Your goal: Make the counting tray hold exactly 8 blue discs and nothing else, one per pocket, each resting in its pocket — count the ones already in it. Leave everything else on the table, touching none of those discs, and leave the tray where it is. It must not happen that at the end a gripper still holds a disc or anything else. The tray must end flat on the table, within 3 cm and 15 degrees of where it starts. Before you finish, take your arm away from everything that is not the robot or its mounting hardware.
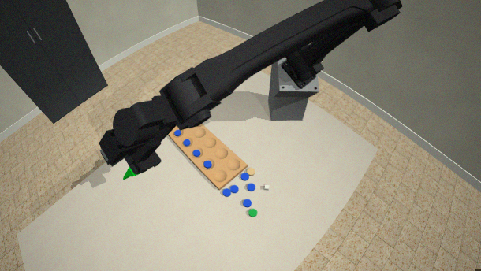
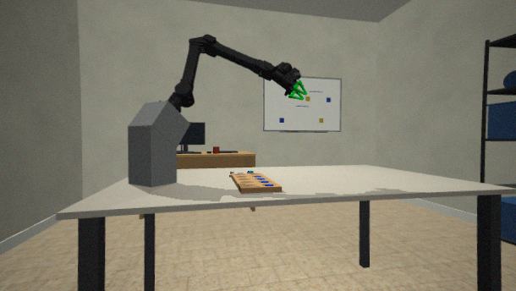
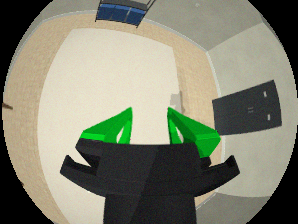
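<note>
The wooden counting tray (image 1: pixel 203 147) (image 2: pixel 259 189) lies flat on the table, with two columns of pockets. Several blue discs (image 1: pixel 196 153) (image 2: pixel 263 181) fill pockets of its left column; the right column's pockets (image 1: pixel 221 153) are empty. The tray's far end is hidden behind the arm. Several loose blue discs (image 1: pixel 234 189) lie on the table just past the tray's near end. My gripper (image 1: pixel 128 174) (image 2: pixel 297 90) (image 3: pixel 149 119) has green fingers, hangs high above the table to the left of the tray, and is partly open with nothing between the fingers.
A tan disc (image 1: pixel 251 171), a green disc (image 1: pixel 252 213) and a small white cube (image 1: pixel 266 187) lie among the loose blue discs. The grey arm base (image 1: pixel 288 100) (image 2: pixel 152 144) stands at the table's far end.
</note>
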`<state>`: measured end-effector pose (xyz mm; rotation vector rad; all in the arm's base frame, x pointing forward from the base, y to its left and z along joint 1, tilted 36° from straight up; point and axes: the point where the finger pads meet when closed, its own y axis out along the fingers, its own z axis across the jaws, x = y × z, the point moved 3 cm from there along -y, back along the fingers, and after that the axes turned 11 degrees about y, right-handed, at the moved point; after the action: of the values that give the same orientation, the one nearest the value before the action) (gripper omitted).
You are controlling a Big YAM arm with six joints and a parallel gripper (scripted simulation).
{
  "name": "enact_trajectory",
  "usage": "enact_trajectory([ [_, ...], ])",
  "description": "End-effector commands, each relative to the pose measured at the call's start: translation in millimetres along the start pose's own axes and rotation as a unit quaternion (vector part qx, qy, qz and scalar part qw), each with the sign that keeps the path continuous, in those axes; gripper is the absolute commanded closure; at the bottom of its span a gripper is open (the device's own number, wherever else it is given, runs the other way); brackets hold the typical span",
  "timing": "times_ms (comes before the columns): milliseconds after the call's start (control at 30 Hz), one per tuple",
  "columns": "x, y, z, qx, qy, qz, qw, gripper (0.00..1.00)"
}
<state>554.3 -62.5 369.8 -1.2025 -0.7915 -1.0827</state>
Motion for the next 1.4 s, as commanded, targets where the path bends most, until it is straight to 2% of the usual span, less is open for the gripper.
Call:
enact_trajectory([
  [0,37.0,-35.1,36.2,0.020,-0.007,-0.065,0.998,0.54],
  [33,37.0,-35.1,36.2,0.020,-0.010,-0.065,0.998,0.54],
  [67,56.7,-59.5,55.0,0.026,-0.011,-0.105,0.994,0.54],
  [133,56.7,-59.5,55.0,0.026,-0.011,-0.105,0.994,0.54],
  [167,75.3,-86.4,72.7,0.032,-0.013,-0.146,0.989,0.54],
  [233,75.3,-86.4,72.7,0.032,-0.017,-0.146,0.989,0.54],
  [267,92.6,-115.6,89.0,0.039,-0.011,-0.186,0.982,0.54],
  [333,92.6,-115.6,89.0,0.039,-0.015,-0.186,0.982,0.54],
  [367,65.9,-91.4,93.2,0.053,0.025,-0.150,0.987,0.54],
  [400,61.3,-87.5,92.3,0.051,0.025,-0.141,0.988,0.54],
  [467,59.2,-86.8,91.8,0.050,0.025,-0.136,0.989,0.54],
  [533,61.6,-86.7,81.8,0.040,0.027,-0.139,0.989,0.54],
  [567,34.8,-73.7,96.6,0.063,0.067,-0.101,0.991,0.54],
  [700,34.8,-73.7,96.6,0.063,0.067,-0.101,0.991,0.54],
  [733,48.6,-77.4,99.8,0.070,0.066,-0.123,0.988,0.54],
  [767,56.1,-79.6,101.5,0.072,0.066,-0.129,0.987,0.54],
  [933,63.3,-90.4,101.9,0.073,0.066,-0.139,0.985,0.54],
  [967,60.7,-88.3,101.3,0.071,0.066,-0.134,0.986,0.54],
  [1000,11.7,-62.3,101.5,0.074,0.108,-0.070,0.989,0.54],
  [1167,14.0,-62.7,101.8,0.075,0.108,-0.076,0.988,0.54],
  [1200,-11.7,-52.2,106.3,0.082,0.149,-0.038,0.985,0.54],
  [1367,-7.6,-52.8,107.2,0.085,0.149,-0.048,0.984,0.54],
])
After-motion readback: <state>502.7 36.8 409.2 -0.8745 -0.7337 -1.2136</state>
